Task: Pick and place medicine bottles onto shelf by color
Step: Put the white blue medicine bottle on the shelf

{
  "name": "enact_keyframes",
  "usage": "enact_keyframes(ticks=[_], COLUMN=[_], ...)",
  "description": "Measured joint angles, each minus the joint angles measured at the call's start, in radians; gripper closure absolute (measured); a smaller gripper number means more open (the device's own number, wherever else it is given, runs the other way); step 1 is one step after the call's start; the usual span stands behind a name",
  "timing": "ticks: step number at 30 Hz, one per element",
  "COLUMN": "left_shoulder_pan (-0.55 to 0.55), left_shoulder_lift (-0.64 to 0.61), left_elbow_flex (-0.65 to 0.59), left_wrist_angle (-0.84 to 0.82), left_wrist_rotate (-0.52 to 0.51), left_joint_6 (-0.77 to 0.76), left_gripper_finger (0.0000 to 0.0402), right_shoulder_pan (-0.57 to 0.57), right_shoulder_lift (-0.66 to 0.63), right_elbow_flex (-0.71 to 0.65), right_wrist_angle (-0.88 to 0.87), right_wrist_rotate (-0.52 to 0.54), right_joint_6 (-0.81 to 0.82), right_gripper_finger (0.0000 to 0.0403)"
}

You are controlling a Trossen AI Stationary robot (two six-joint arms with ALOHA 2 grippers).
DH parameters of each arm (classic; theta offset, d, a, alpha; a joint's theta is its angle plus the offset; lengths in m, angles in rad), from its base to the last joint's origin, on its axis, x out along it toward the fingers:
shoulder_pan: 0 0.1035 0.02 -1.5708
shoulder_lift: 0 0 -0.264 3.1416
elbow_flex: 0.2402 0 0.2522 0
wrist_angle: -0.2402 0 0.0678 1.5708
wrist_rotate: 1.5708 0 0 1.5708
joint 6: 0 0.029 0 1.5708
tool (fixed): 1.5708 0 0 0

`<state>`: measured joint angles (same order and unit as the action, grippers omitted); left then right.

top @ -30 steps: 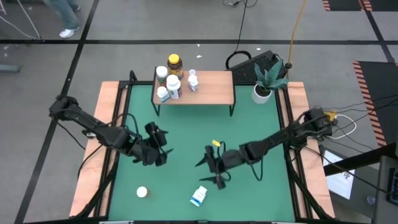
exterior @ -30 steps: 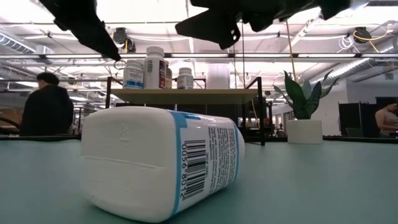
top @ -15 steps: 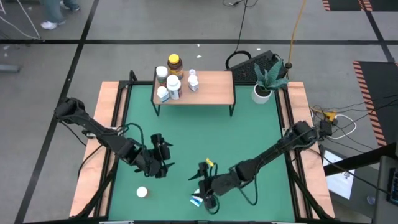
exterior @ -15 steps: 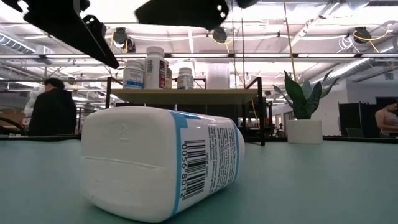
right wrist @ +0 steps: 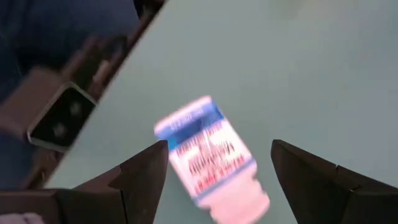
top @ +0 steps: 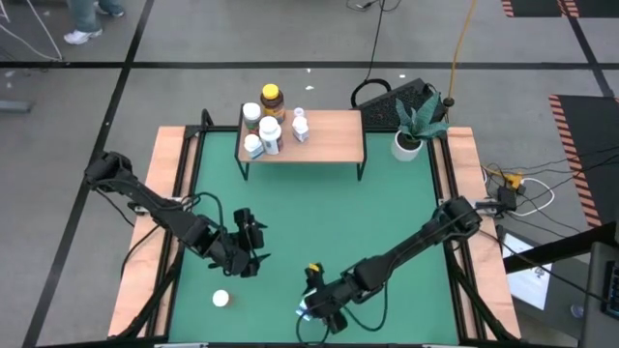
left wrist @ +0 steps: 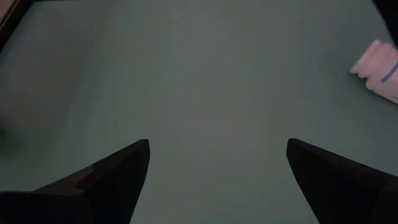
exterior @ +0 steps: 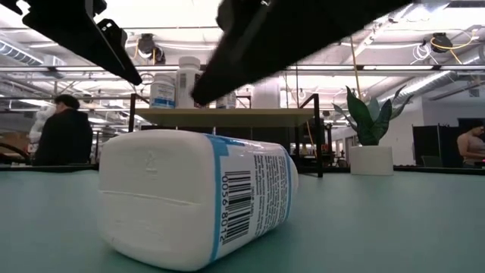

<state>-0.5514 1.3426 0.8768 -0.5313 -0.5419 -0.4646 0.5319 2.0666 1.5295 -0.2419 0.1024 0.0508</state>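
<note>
On the green counter (top: 387,222), the left claw (top: 253,246) hangs open and empty near a small white bottle (top: 221,299) not yet shelved. To its right, the right claw (top: 314,311) hovers above the lying blue-labelled bottle (right wrist: 211,162), jaws apart, not yet gripping. Six bottles (top: 268,121) already stand on the shelf (top: 334,135); two remain.

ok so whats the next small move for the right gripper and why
Probably lower the right gripper a little further and close. Its fingers stand open above the blue-labelled bottle, which lies on its side on the green mat, not yet gripped.
</note>
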Motion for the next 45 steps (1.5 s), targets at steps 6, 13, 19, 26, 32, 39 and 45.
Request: enact_keyframes(ticks=[6, 13, 19, 26, 32, 39, 45], left_shoulder_pan=[-0.003, -0.015, -0.015, -0.015, -0.015, -0.015, -0.015], left_shoulder_lift=[0.000, 0.000, 0.000, 0.000, 0.000, 0.000, 0.000], left_elbow_flex=[0.000, 0.000, 0.000, 0.000, 0.000, 0.000, 0.000], left_wrist_angle=[-0.001, -0.007, -0.018, -0.019, -0.020, -0.027, -0.027], left_wrist_rotate=[0.000, 0.000, 0.000, 0.000, 0.000, 0.000, 0.000], left_joint_6=[-0.017, -0.019, -0.024, -0.031, -0.035, -0.037, -0.042], left_gripper_finger=[0.0021, 0.0021, 0.0021, 0.0021, 0.0021, 0.0021, 0.0021], right_shoulder_pan=[-0.024, -0.059, -0.075, -0.084, -0.094, -0.101, -0.035], right_shoulder_lift=[-0.003, -0.006, -0.002, -0.012, -0.087, -0.191, -0.151], right_elbow_flex=[-0.007, -0.065, -0.128, -0.131, -0.132, -0.130, -0.130], right_wrist_angle=[-0.102, -0.080, 0.039, 0.035, 0.011, 0.057, 0.099], right_wrist_rotate=[-0.003, -0.062, -0.156, -0.143, 0.003, 0.051, 0.015], right_joint_6=[-0.009, -0.036, -0.012, 0.075, 0.101, 0.415, 0.359], right_gripper_finger=[0.0121, 0.0122, 0.0139, 0.0156, 0.0156, 0.0155, 0.0114])
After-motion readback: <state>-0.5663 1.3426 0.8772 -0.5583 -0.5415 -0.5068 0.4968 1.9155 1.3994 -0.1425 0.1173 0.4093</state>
